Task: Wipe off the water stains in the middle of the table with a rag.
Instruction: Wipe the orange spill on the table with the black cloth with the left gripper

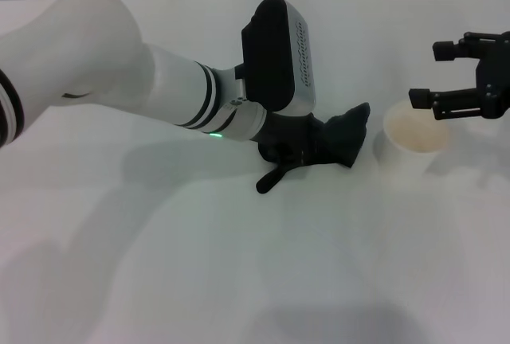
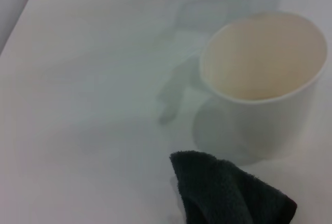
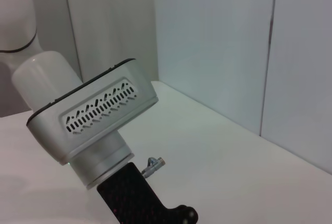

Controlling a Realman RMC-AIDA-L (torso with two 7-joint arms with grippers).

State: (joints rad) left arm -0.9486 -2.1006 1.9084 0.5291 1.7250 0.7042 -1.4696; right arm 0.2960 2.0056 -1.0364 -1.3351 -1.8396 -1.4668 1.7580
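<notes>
At tabletop (image 1: pixel 159 264) centre, our left end effector (image 1: pixel 299 149) presses dark rag (image 1: pixel 339 138) down, clenched on it, beside white cup (image 1: pixel 410 141). Right end effector (image 1: pixel 458 73) released above cup. Stain hidden; next we sweep rag across.

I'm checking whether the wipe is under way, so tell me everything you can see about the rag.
The rag is a soft, dark teal-black cloth with a terry-like nap, bunched into folds. It lies on the white table near the middle, pressed under the left gripper. One narrow tail pokes out toward the robot, and one corner rises toward the white cup, close beside it, with no contact visible. No stain shows around it.
</notes>
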